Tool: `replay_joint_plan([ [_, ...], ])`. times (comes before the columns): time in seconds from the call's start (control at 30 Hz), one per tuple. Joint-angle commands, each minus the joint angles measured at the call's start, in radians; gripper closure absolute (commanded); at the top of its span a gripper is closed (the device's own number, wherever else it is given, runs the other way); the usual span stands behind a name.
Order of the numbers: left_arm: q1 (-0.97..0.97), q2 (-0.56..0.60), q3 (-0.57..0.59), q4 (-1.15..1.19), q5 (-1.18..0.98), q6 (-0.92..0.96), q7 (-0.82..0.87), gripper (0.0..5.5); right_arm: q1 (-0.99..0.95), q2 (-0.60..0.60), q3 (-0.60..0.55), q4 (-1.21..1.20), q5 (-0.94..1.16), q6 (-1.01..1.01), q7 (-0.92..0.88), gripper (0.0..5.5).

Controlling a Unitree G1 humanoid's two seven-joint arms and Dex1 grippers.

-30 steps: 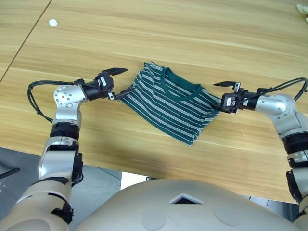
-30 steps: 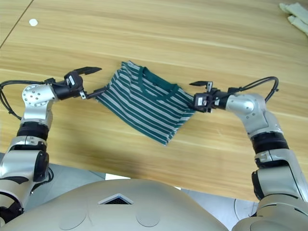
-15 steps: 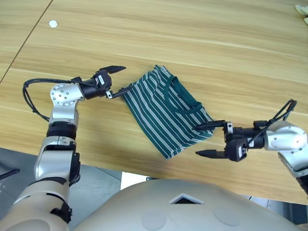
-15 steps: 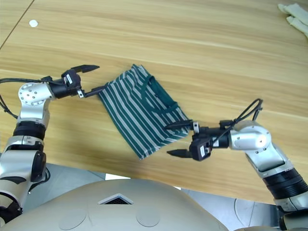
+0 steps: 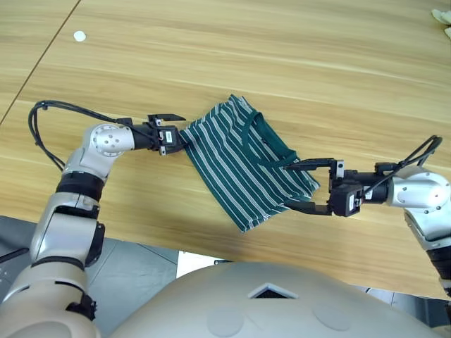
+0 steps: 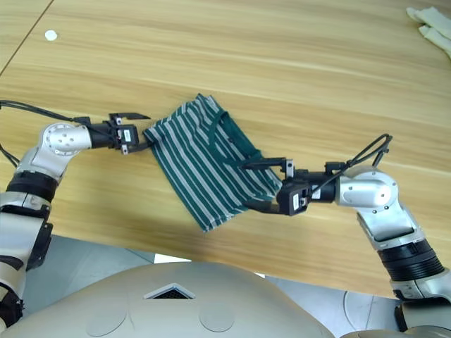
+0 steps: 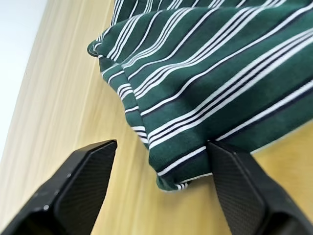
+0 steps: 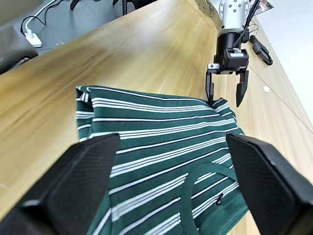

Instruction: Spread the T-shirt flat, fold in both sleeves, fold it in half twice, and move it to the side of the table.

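Observation:
A green T-shirt with white stripes (image 5: 239,165) lies folded into a slanted rectangle on the wooden table (image 5: 282,56), its neckline facing up. My left gripper (image 5: 180,132) is open at the shirt's left corner, which lies between its fingers (image 7: 83,186) in the left wrist view. On the other side, my right gripper (image 5: 290,186) is open too, its two fingers straddling the shirt's right corner near the collar. The right wrist view looks across the striped cloth (image 8: 161,122) to the left gripper (image 8: 227,83) at the far end.
The shirt's lowest corner (image 5: 243,227) lies close to the table's front edge. A small white dot (image 5: 79,36) marks the far left of the table. A pale cloth-like item (image 6: 430,21) lies at the far right corner. Bare wood stretches behind the shirt.
One second ago the shirt stretched between both grippers. The right arm then swung toward the front edge and has closed in on the right corner. The left gripper has lowered at the left corner.

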Motion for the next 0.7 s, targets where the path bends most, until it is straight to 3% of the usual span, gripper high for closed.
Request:
replay_joint_plan([
  [0.03, -0.101, -0.053, -0.039, 0.19, 0.076, 0.057, 0.118, 2.09, -0.018, 0.019, -0.016, 0.029, -0.034, 0.001, -0.01, 1.47],
  [0.17, -0.235, -0.086, -0.079, 0.324, 0.158, 0.122, 0.35, 2.09, -0.048, 0.043, -0.002, 0.059, -0.097, 0.015, -0.027, 1.47],
  [0.3, -0.285, -0.124, -0.068, 0.333, 0.15, 0.046, 0.437, 2.09, -0.097, 0.098, 0.034, 0.089, -0.174, 0.038, -0.05, 1.47],
  [0.47, -0.293, -0.157, 0.037, 0.268, 0.001, -0.147, 0.434, 2.09, -0.207, 0.195, 0.077, 0.199, -0.337, 0.077, -0.143, 1.47],
  [0.7, -0.196, -0.178, 0.116, 0.104, -0.243, -0.285, 0.225, 2.09, -0.405, 0.343, 0.157, 0.47, -0.646, 0.096, -0.402, 1.47],
])
